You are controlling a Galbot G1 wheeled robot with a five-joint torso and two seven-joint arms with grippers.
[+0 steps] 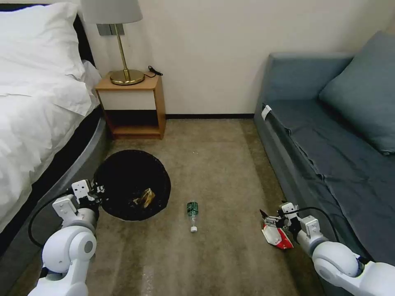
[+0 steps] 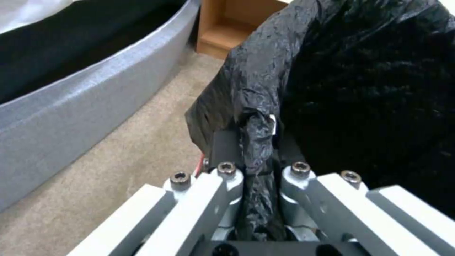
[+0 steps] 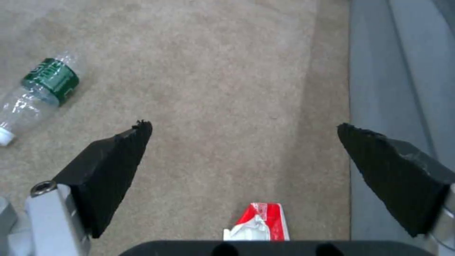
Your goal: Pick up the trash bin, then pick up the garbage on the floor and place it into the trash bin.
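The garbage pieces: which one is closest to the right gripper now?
The red-and-white wrapper, lying on the carpet right under the open right gripper. The bottle lies farther off mid-floor, and the gold-brown wrapper is already inside the trash bin.

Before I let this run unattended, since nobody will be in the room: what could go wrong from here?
1. The left gripper pinches only the black bag at the trash bin rim; the liner may tear or slip off.
2. The right gripper is open above the red-and-white wrapper, which lies back near its base, so closing now would likely miss.
3. The bottle lies on its side and could roll if nudged.
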